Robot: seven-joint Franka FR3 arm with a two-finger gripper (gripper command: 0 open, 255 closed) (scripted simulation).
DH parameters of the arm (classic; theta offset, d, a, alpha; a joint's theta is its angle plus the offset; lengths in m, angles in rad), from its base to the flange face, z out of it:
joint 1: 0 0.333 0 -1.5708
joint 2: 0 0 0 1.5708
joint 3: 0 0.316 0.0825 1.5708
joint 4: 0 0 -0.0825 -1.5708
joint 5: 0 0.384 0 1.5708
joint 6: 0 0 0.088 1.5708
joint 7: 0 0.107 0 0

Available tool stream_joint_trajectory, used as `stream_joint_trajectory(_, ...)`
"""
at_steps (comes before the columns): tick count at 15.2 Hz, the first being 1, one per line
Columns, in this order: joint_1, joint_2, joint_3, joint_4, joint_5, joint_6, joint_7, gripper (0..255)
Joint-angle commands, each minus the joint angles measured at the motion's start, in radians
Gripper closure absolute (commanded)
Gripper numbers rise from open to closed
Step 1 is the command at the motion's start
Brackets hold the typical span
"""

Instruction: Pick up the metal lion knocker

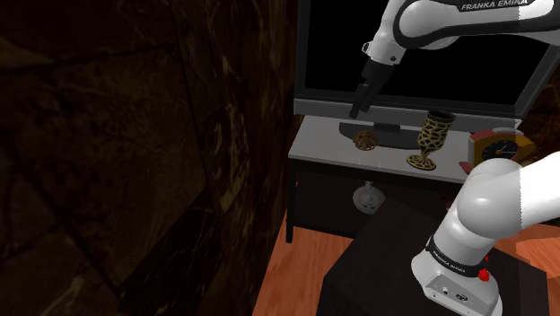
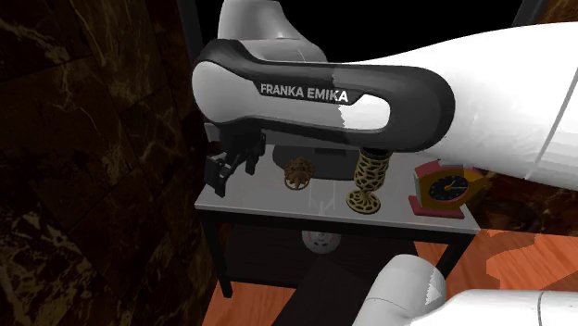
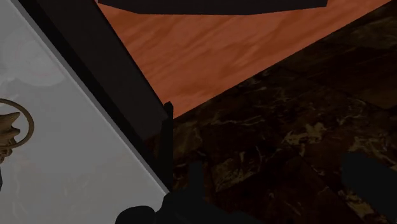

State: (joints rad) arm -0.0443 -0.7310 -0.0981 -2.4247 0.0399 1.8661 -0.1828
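Observation:
The lion knocker (image 1: 363, 140) is a small dark bronze-coloured piece with a ring, lying on the grey table top (image 1: 323, 144). In the second exterior view the knocker (image 2: 297, 173) lies left of a goblet. My gripper (image 1: 356, 111) hangs above the table, off to one side of the knocker. Seen from the second exterior view, the gripper (image 2: 219, 179) is off to the knocker's left, by the table's left edge. In the wrist view the gripper (image 3: 280, 191) is open and holds nothing, with its fingers (image 3: 194, 184) over the table edge and the floor. The knocker's ring (image 3: 14, 127) lies well off to one side of them.
A latticed gold goblet (image 1: 431, 139) and a red-framed clock (image 1: 498, 148) stand on the same table. A dark screen (image 1: 422, 54) rises behind them. A white object (image 1: 368, 197) sits on the shelf below. A dark marbled wall (image 1: 135, 153) runs along the table's side.

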Motion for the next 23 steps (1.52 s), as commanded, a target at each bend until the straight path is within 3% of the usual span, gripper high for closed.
stream_joint_trajectory(1,-0.022,0.030,-0.023,-0.019,-0.015,0.061,-0.006,0)
stream_joint_trajectory(14,-0.138,0.295,-0.190,-0.055,-0.055,0.429,-0.049,0)
stream_joint_trajectory(23,-0.169,0.541,-0.325,0.007,0.032,0.651,-0.131,0)
